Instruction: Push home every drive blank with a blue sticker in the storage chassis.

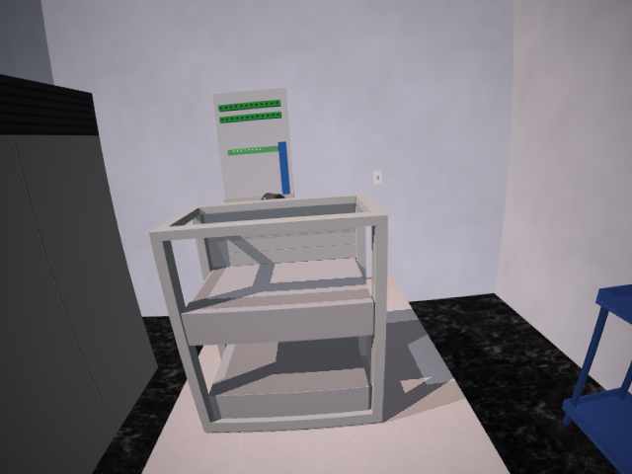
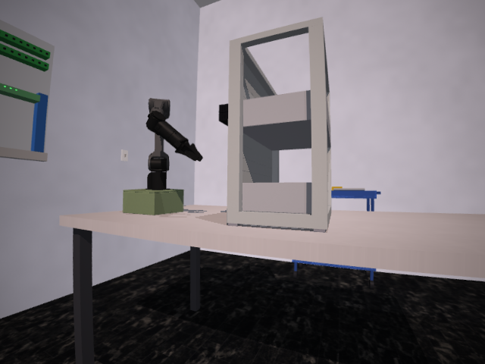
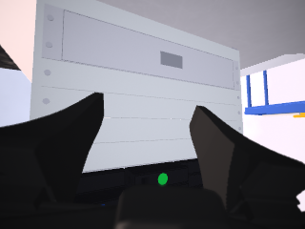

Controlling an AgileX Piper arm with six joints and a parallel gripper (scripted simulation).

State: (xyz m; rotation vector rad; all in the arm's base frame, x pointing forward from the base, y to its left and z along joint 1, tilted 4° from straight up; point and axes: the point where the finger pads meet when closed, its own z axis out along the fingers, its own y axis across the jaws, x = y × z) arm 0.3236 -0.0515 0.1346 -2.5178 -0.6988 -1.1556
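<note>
Room: we see pale lilac walls, a dark speckled floor, a dark grey cabinet (image 1: 61,285) on one side and a blue metal cart (image 1: 607,377) on the other.
Tabletop: pale beige tabletop (image 2: 391,239) on dark legs carries the rack and the arm's olive green base block (image 2: 153,201).
Rack: tall open grey metal rack frame (image 2: 235,129) stands upright on the tabletop, just beside the arm; two grey units sit in it, one upper, one lower.
Chassis: in the wrist view we face the rack's front, light grey panels (image 3: 138,119) above a dark row low in frame.
Blank: one dark drive blank with a round green sticker (image 3: 163,178) shows in that dark row; we can't tell how far it stands out. Other blanks and stickers are mostly hidden behind the end effector.
Black part: a small black piece (image 2: 223,114) stands out of the rack's front at upper-unit height.
Arm: black six-joint arm (image 2: 158,129) is folded, forearm sloping down toward the rack.
End effector: black end effector (image 2: 195,153) is fully spread, fingers wide apart, gripping nothing, short of the rack front with a clear gap.
</note>
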